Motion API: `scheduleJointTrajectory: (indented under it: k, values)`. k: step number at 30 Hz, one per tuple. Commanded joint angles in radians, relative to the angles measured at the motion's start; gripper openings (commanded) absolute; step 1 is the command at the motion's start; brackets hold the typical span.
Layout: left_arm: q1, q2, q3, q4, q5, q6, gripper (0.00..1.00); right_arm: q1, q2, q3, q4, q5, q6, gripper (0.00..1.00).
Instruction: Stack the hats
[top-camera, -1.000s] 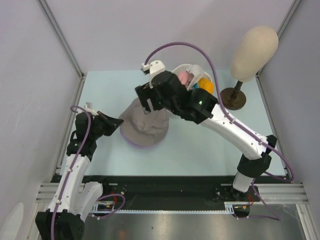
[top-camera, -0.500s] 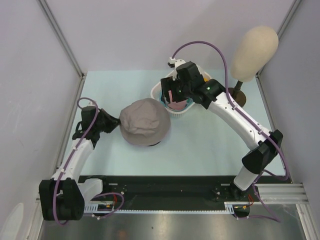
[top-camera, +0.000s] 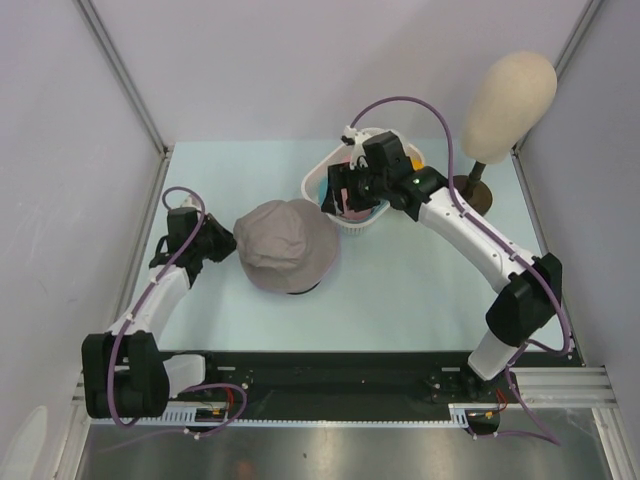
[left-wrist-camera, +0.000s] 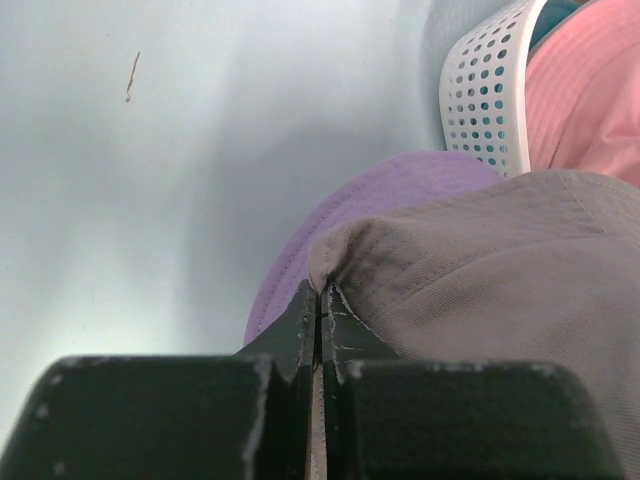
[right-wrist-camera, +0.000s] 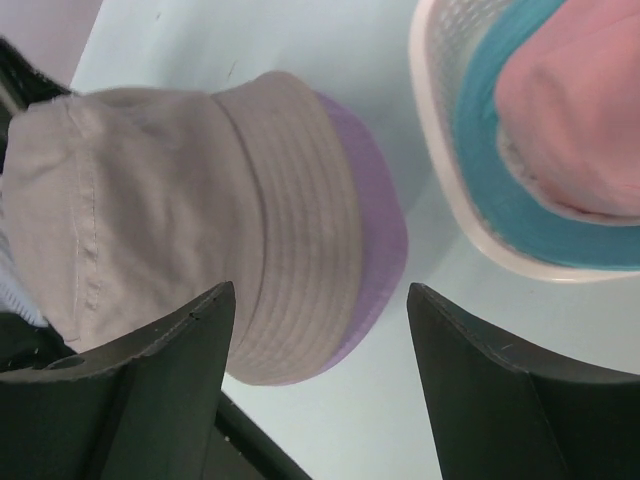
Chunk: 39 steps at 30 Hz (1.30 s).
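The left gripper (left-wrist-camera: 321, 300) is pinched tight on the brim of the grey hat (top-camera: 285, 245), which sits on the lavender hat (right-wrist-camera: 380, 240) on the table (top-camera: 420, 290). The right gripper (top-camera: 345, 192) hangs with its jaws apart, holding nothing, over the basket (right-wrist-camera: 440, 190), where the pink hat (right-wrist-camera: 570, 110) lies nested in the teal hat (right-wrist-camera: 500, 200).

The right gripper (right-wrist-camera: 320, 295) had its 2 dark fingers (right-wrist-camera: 150, 380) spread wide with nothing between them, above the pale table (right-wrist-camera: 240, 40). To the left a grey-beige hat (right-wrist-camera: 170, 210) lay over the lavender hat (right-wrist-camera: 385, 240), whose brim showed as a crescent along its right side. Just right of them, not touching, a white perforated basket (right-wrist-camera: 432, 100) held the teal hat (right-wrist-camera: 480, 150) with the pink hat (right-wrist-camera: 580, 110) on it
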Motion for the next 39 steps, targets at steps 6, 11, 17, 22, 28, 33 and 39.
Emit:
scheduleJointTrajectory:
  k: [6, 11, 17, 22, 28, 33, 39]
  values:
    - [0.018, -0.05, 0.009, 0.034, -0.015, 0.079, 0.0, -0.057, 0.031, -0.145, 0.202, -0.296, 0.027, 0.74]
    - [0.016, -0.064, -0.002, 0.061, 0.002, 0.085, 0.0, -0.106, 0.027, -0.231, 0.345, -0.421, 0.039, 0.75]
    - [0.018, -0.06, -0.007, 0.077, 0.016, 0.096, 0.0, -0.118, 0.07, -0.282, 0.422, -0.524, 0.03, 0.76]
    - [0.018, -0.056, -0.008, 0.079, 0.023, 0.113, 0.0, -0.118, 0.097, -0.303, 0.477, -0.566, 0.041, 0.76]
    - [0.016, -0.055, -0.008, 0.076, 0.022, 0.13, 0.0, -0.12, 0.113, -0.314, 0.567, -0.627, 0.102, 0.72]
    - [0.018, -0.053, -0.008, 0.079, 0.028, 0.13, 0.0, -0.119, 0.123, -0.32, 0.594, -0.646, 0.133, 0.66]
    - [0.016, -0.055, -0.007, 0.081, 0.03, 0.133, 0.0, -0.115, 0.148, -0.312, 0.565, -0.626, 0.128, 0.5]
